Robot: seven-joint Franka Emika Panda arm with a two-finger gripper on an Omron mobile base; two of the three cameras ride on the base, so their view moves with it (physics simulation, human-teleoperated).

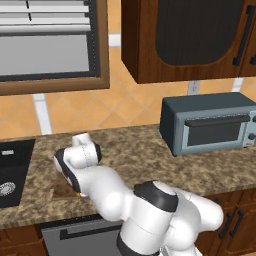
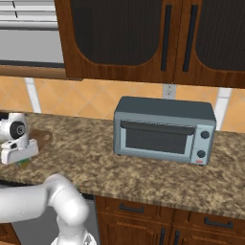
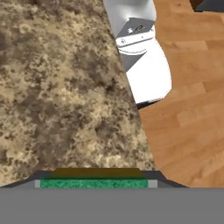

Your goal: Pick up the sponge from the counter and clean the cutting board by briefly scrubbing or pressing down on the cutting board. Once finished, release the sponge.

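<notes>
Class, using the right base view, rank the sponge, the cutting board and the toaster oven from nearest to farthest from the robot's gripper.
1. Sponge: a green sliver right under the gripper, at far left.
2. Cutting board: just behind and right of the gripper.
3. Toaster oven: well off to the right on the counter.

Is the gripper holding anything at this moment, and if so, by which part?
Yes: the sponge, clamped by its two ends between the gripper's fingers, green side facing the hand camera.

the counter is speckled brown-and-tan stone; a grey toaster oven stands on it toward the right; a wooden board lies flat at the left; a black sink sits to the left of it
</notes>
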